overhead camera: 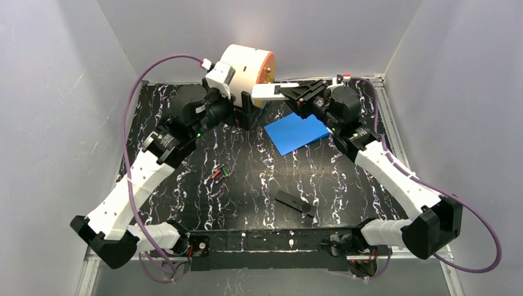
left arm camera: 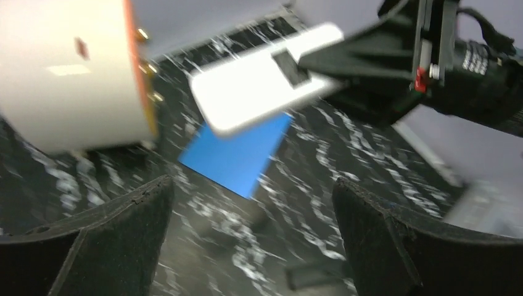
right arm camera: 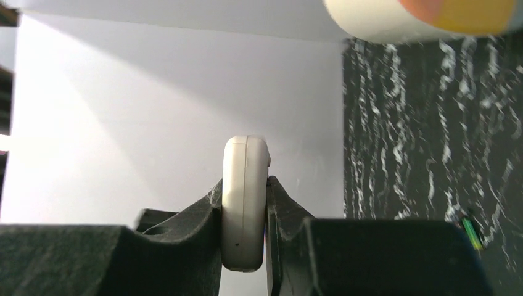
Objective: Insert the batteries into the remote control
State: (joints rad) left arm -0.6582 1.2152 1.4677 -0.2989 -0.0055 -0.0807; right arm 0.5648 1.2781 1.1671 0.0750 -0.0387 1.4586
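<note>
The white remote control hangs in the air at the back of the table, level and pointing left. My right gripper is shut on its right end. In the right wrist view the remote stands edge-on, pinched between the two pads of the right gripper. My left gripper is open and empty, just below and left of the remote's free end. Its wrist view shows the remote above the spread left gripper, not touching it. The batteries, one orange-red and one dark greenish, lie together on the mat left of centre.
A white drum with an orange face stands at the back, close behind the remote. A blue card lies flat under my right arm. A flat black piece lies near the front edge. Grey walls close in three sides.
</note>
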